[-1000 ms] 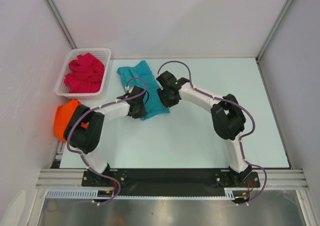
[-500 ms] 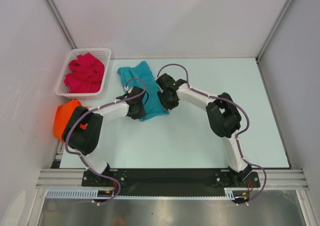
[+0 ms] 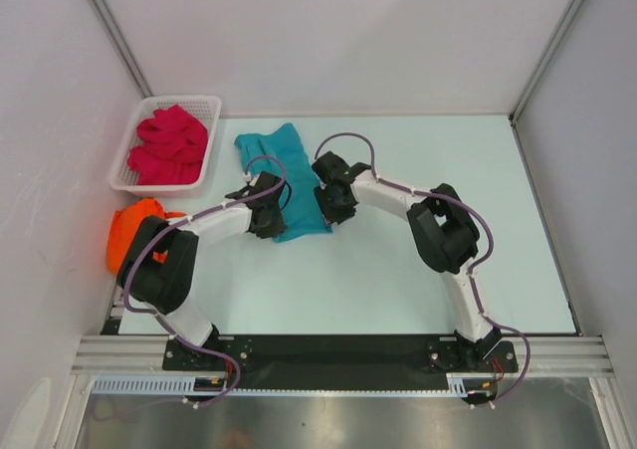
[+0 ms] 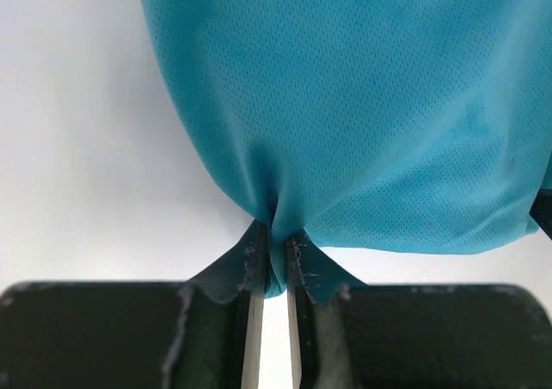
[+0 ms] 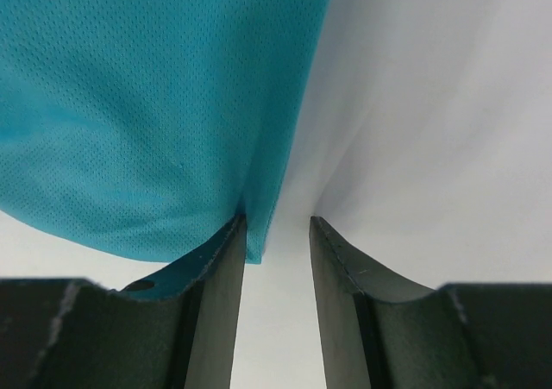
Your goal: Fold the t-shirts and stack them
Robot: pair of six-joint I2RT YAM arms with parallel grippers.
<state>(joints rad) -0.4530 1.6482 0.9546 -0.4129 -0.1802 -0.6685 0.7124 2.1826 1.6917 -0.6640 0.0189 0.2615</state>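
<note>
The teal-blue t-shirt [image 3: 291,175] lies crumpled on the table behind the two grippers. My left gripper [image 3: 267,220] is shut on a pinch of its near left hem; the left wrist view shows the cloth [image 4: 345,104] bunched between the closed jaws [image 4: 274,238]. My right gripper [image 3: 334,202] is at the shirt's near right edge. In the right wrist view its jaws [image 5: 278,221] stand apart, and the teal hem [image 5: 129,104] rests against the left finger [image 5: 226,260]. The crimson-pink t-shirt [image 3: 169,142] lies heaped in the basket. The bright orange t-shirt [image 3: 127,232] lies bunched at the table's left edge, partly behind my left arm.
The white lattice basket [image 3: 213,142] stands at the back left against the wall. Enclosure walls run close along the left, back and right. The pale table [image 3: 428,280] stretches to the right and near side of the grippers.
The left gripper has shifted a little left, and the right one has come down toward the table. The teal shirt's near end is about as wide as before between them. The left arm's elbow has swung left over the orange shirt.
</note>
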